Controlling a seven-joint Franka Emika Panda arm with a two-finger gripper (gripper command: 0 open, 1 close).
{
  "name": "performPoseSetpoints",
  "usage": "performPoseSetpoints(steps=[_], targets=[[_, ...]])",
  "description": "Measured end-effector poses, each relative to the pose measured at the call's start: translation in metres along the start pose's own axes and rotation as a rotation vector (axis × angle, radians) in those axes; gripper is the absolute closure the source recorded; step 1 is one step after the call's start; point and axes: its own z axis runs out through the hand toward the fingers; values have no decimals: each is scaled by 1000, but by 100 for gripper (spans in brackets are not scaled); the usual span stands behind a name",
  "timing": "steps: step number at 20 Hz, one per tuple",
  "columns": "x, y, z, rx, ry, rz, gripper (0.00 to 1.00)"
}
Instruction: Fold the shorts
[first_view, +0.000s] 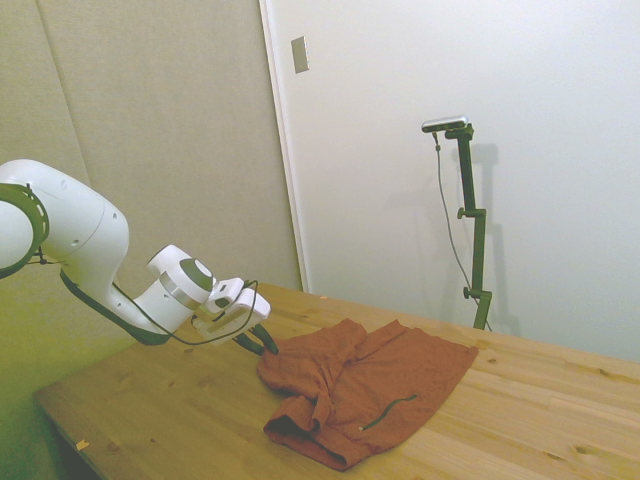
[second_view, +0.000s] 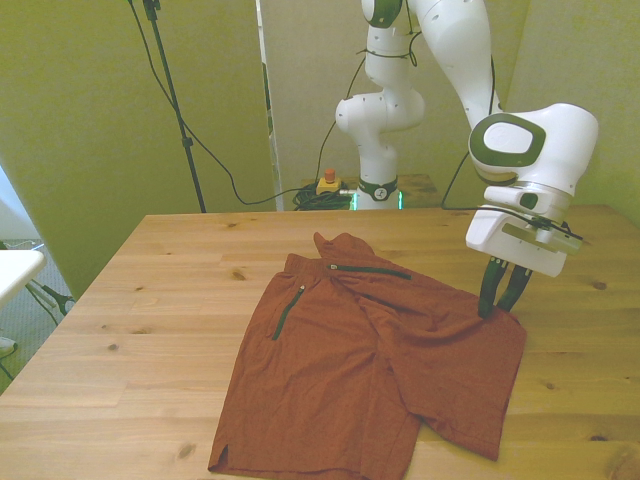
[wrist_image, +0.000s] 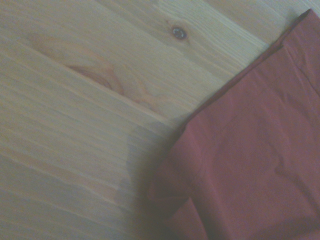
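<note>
Here, the rust-orange soft fabric shorts lie spread flat on the pale wooden table, the hem nearest the camera and the waistband with dark green zipper trims farther, toward 12 o'clock. At 3 o'clock, the white arm's two-finger gripper stands on the leg's corner, its dark fingers nearly together, apparently pinching the cloth. Lift only a little, I think, then carry the corner across toward 9 o'clock, so the fabric does not slip.

txt/labels: none legible | brands/nos.: none – signs: none
</note>
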Motion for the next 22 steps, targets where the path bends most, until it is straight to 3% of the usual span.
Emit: performPoseSetpoints(steps=[10, 13, 17, 22], targets=[[2, 4, 5, -9, -2, 6, 100], [19, 15, 0, -4, 12, 41, 100], [79, 71, -15, -25, 51, 154, 100], [142, 166, -12, -107, 97, 217, 100]])
